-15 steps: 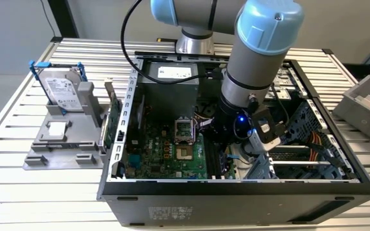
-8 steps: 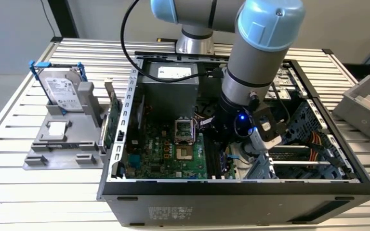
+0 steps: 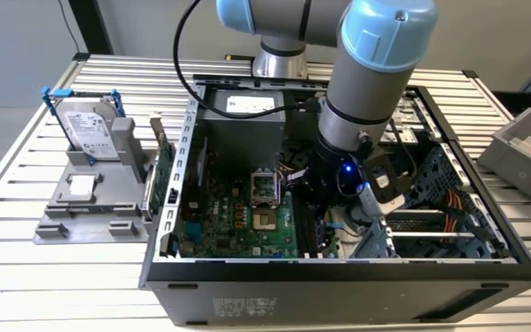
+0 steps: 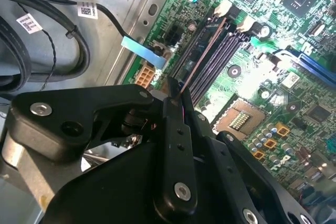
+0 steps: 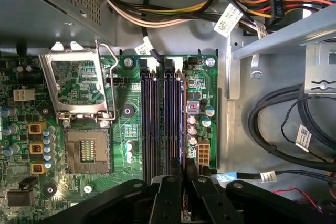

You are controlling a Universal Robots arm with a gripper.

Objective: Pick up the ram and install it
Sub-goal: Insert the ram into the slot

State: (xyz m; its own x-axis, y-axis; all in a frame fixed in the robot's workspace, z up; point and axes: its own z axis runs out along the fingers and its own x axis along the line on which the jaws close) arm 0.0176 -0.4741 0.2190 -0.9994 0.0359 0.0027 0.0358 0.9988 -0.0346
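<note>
The end effector is clenched on the ram, held edge-on directly over the outermost memory slot of the motherboard. For clean seating, the stick is best kept parallel to the slot and pressed evenly. Cables lie close beside the end effector; the open CPU socket sits farther off.
</note>
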